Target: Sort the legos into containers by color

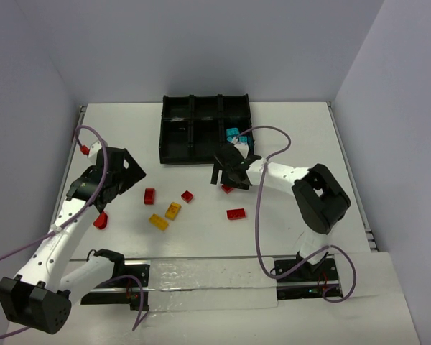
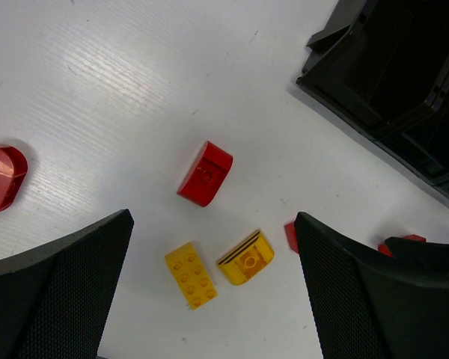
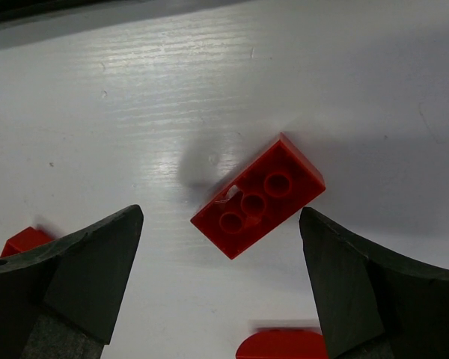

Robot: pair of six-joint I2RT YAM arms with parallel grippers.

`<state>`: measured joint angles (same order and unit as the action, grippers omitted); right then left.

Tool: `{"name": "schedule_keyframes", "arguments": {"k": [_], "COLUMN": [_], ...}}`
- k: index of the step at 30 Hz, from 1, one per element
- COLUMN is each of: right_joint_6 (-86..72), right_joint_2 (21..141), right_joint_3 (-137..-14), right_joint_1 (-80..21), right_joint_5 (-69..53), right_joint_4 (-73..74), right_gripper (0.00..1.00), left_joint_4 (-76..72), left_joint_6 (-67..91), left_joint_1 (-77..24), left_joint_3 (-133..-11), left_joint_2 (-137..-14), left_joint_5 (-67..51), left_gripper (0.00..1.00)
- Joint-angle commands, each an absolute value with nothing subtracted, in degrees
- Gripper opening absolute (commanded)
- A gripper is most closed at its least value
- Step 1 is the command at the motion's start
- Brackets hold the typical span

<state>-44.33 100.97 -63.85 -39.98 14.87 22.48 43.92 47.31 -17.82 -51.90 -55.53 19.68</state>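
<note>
The right gripper hangs with its jaws spread wide and nothing between them. Its 2 dark fingers frame a red brick that lies on the white table with its underside up (3 round tubes show), skewed to the fingers and touching neither. A second red piece peeks out beside the left finger, and a rounded red edge shows at the bottom of that wrist view. Seen from above, this gripper sits just in front of the near right corner of the black tray, a 3-by-2 grid of compartments. A cluster of cyan legos lies in the near right compartment, and the other 5 look dark and bare. The left gripper is likewise wide open and holds nothing, poised over the table well left of the tray. Below its jaws lie a rounded red lego, a yellow studded brick and a yellow curved piece, the 2 yellow ones just beside each other. A small red corner shows against the right finger, and another red lego lies apart at the left edge of that view. In the overhead view 3 red legos rest on the table between the 2 arms.
</note>
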Motion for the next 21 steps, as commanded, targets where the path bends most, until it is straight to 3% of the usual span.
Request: {"name": "schedule_keyframes", "arguments": {"k": [1, 7, 15, 21], "right_joint_6": [-45.49, -45.04, -43.56, -41.85], "right_joint_2": [104.00, 106.82, 105.94, 101.76], "right_joint_3": [-66.78, -69.86, -71.12, -71.75], "right_joint_1": [-41.00, -41.36, -43.17, -44.65], "right_joint_5": [15.72, 16.64, 20.09, 22.48], "right_joint_4": [20.83, 22.11, 24.03, 25.79], "right_gripper": [0.89, 0.77, 0.38, 0.31], "left_joint_4": [42.32, 42.47, 42.46, 42.28], "left_joint_6": [46.19, 46.05, 46.14, 46.32], "left_joint_1": [-17.45, -17.40, -17.40, -17.40], "left_joint_3": [-52.43, -52.73, -52.20, -51.81], "left_joint_2": [-54.89, -54.78, -54.40, -54.27], "left_joint_5": [19.25, 19.49, 19.59, 19.42], "left_gripper": [0.98, 0.98, 0.98, 0.98]}}
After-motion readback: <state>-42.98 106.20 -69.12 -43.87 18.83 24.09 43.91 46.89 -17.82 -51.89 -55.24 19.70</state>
